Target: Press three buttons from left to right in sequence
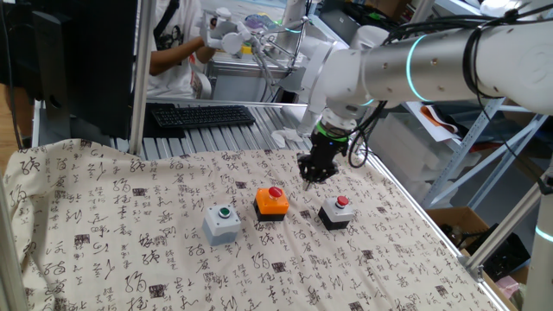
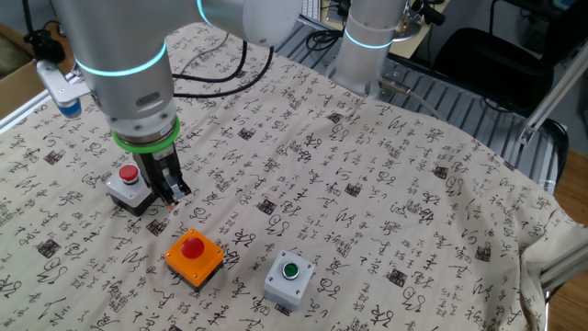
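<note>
Three buttons sit in a row on the patterned cloth point(image 1: 112, 225). The grey box with the green cap point(image 1: 223, 222) is on the left, the orange box with the red cap point(image 1: 272, 202) is in the middle, and the black box with the red cap point(image 1: 336, 211) is on the right. In the other fixed view the order is mirrored: black box point(image 2: 130, 187), orange box point(image 2: 194, 256), grey box point(image 2: 290, 279). My gripper point(image 1: 312, 175) hangs well above the cloth behind the row, between the orange and black boxes, touching neither. It stands close beside the black box in the other fixed view point(image 2: 175, 195). The fingertips are too dark to separate.
A black keyboard point(image 1: 203, 115) lies behind the cloth on the ribbed metal table. A person in white point(image 1: 177, 43) is at the back. A metal post point(image 1: 138, 78) stands at the back left. The arm's base point(image 2: 372, 46) is at the far table edge.
</note>
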Controlling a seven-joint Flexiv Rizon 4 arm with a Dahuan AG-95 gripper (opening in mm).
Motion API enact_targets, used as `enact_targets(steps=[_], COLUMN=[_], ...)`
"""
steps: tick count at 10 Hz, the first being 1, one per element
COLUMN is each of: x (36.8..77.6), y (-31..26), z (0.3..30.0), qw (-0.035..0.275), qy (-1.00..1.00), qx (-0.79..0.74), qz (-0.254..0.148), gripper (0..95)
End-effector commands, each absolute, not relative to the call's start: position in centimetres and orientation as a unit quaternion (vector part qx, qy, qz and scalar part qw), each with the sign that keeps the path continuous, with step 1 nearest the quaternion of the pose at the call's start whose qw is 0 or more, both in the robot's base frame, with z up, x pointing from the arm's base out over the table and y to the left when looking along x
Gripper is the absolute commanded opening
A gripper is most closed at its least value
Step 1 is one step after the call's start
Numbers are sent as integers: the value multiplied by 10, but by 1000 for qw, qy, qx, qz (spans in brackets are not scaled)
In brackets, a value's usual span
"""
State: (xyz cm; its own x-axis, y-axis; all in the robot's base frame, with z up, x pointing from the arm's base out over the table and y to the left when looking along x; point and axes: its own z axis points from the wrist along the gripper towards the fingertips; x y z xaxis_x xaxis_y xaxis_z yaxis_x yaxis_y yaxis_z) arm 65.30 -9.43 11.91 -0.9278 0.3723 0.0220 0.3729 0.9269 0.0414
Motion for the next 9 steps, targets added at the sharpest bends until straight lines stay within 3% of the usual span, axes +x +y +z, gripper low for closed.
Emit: enact_targets(steps=[1,9], x=[658,664], y=[-90,-80], z=[118,115], qw=[7,8], qy=[-981,-980], qx=[-192,-200], qz=[-22,-16], gripper=[0,0])
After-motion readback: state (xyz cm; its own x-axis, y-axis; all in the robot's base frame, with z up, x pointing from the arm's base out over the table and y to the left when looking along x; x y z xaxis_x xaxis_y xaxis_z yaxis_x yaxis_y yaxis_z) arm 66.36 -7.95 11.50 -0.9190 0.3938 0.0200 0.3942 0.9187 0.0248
